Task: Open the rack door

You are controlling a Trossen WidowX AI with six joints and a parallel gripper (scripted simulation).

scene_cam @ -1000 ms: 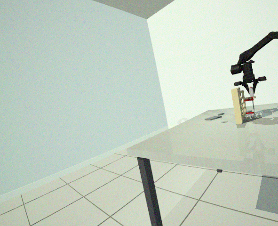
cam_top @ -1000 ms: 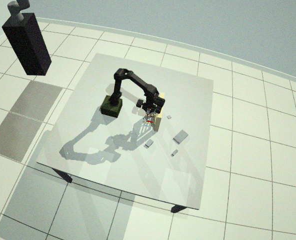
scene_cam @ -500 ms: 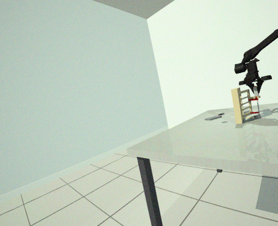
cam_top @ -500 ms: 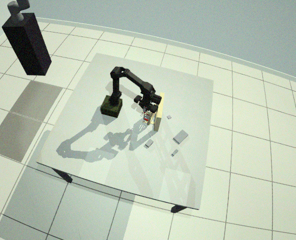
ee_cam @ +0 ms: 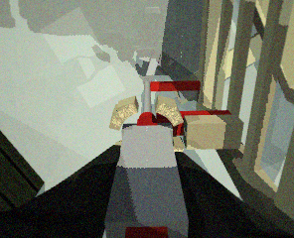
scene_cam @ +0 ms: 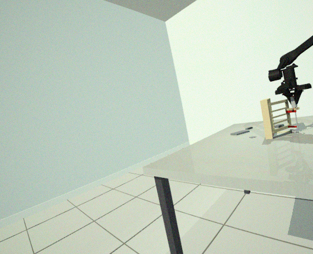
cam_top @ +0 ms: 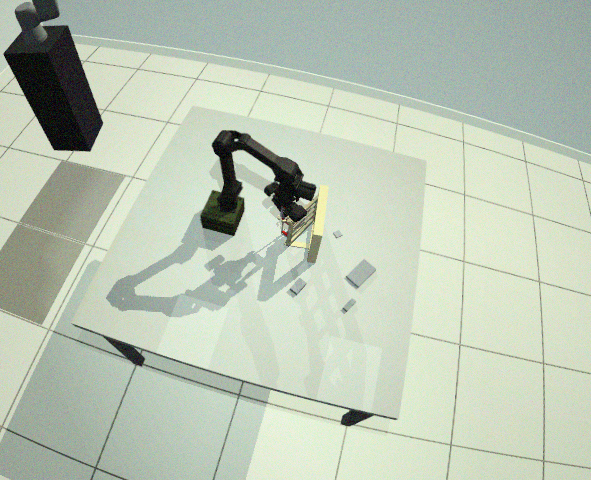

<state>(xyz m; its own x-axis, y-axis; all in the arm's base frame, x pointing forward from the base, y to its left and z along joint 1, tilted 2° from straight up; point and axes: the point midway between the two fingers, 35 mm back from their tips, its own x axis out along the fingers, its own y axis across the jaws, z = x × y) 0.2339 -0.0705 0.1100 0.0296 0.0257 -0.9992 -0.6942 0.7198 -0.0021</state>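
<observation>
From where I'm standing, the black gripper [cam_top: 285, 227] [scene_cam: 293, 106] [ee_cam: 147, 157] points down, its fingers clamped around the grey upright handle with red fittings [scene_cam: 292, 102] [ee_cam: 147, 146]. In the top view that handle sits on the pale wooden slatted door [scene_cam: 279, 117] [ee_cam: 266, 89], which stands partly open, at nine o'clock from the middle of the cream wooden frame [cam_top: 320, 211] [scene_cam: 266, 118]. The dark green block [cam_top: 222, 219] under the arm lies at nine o'clock from the door.

Beyond the table [cam_top: 197, 279] [scene_cam: 205, 164], a tiled floor [cam_top: 491, 387] [scene_cam: 109, 210] is bordered by pale walls [cam_top: 440, 62] [scene_cam: 82, 95]; shadows are cast across the tabletop.
</observation>
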